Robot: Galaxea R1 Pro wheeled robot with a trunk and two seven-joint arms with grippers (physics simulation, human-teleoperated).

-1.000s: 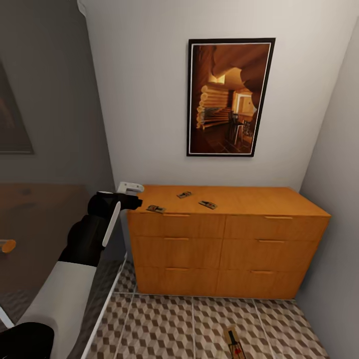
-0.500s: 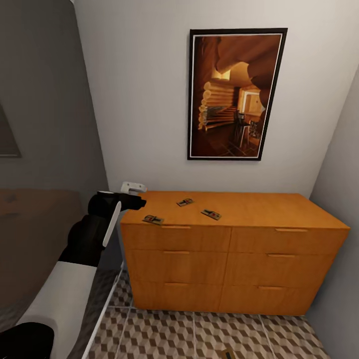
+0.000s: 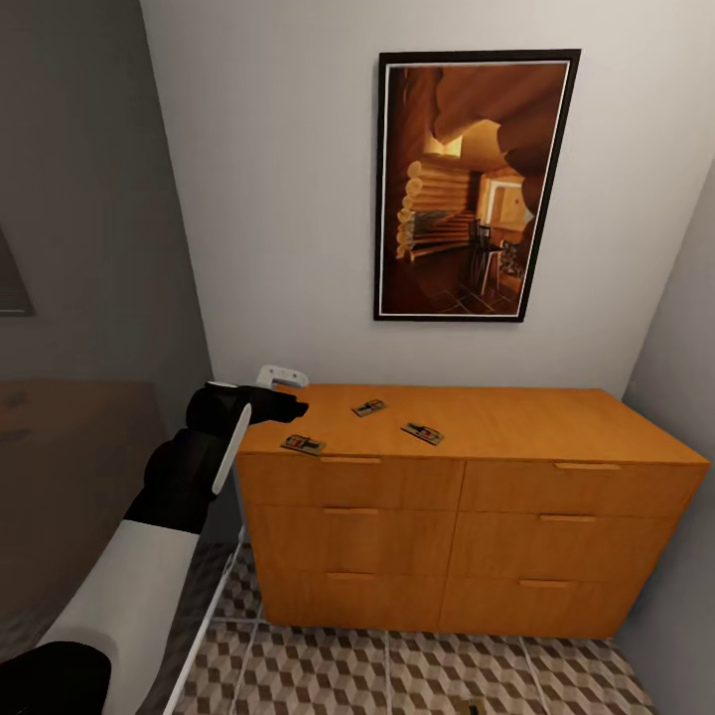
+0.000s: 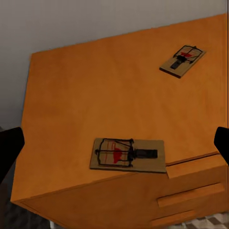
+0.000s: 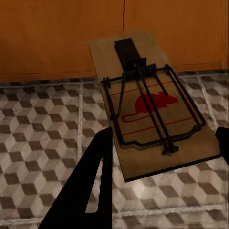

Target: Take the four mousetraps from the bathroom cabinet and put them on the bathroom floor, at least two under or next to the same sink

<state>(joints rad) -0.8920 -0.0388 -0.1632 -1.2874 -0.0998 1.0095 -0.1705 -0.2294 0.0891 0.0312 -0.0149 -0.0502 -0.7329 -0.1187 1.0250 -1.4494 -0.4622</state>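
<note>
1. Located on the flat top of the wide orange-brown wooden six-drawer cabinet (image 3: 467,497): three small flat brown wooden mousetraps with dark wire parts and a red mark. Nearest trap (image 3: 303,444) (image 4: 128,154) at the cabinet's front edge near its left corner; second trap (image 3: 368,407) (image 4: 182,60) further back on the top; third trap (image 3: 422,433) toward the middle of the top.
2. Fourth trap (image 5: 152,107) seen in the right wrist view, above the cube-patterned brown, beige and white tiled floor (image 5: 43,129), in front of the cabinet's base. Right gripper (image 5: 162,157): dark fingers on either side of the board; contact not discernible, so clamped or released cannot be told.
3. Left gripper (image 3: 288,392): above the cabinet's left end, just beside the nearest trap. Fingers (image 4: 9,152) spread wide at either side of the wrist view, nothing between them.
4. Handling, as judged: light, stiff, thin board; little height to grip from above, likely to slide on the smooth top. Best taken across the short width at the bare wooden end, clear of the wire spring and bar.
5. Nearest trap slightly overhangs the cabinet's front edge: a careless push could send it off to the floor.
6. Surroundings: framed dark picture of a log-cabin interior (image 3: 472,184) on the white wall above the cabinet; grey wall close to the cabinet's left end, limiting arm room there. Nothing on the cabinet's top between the left gripper and the nearest trap.
</note>
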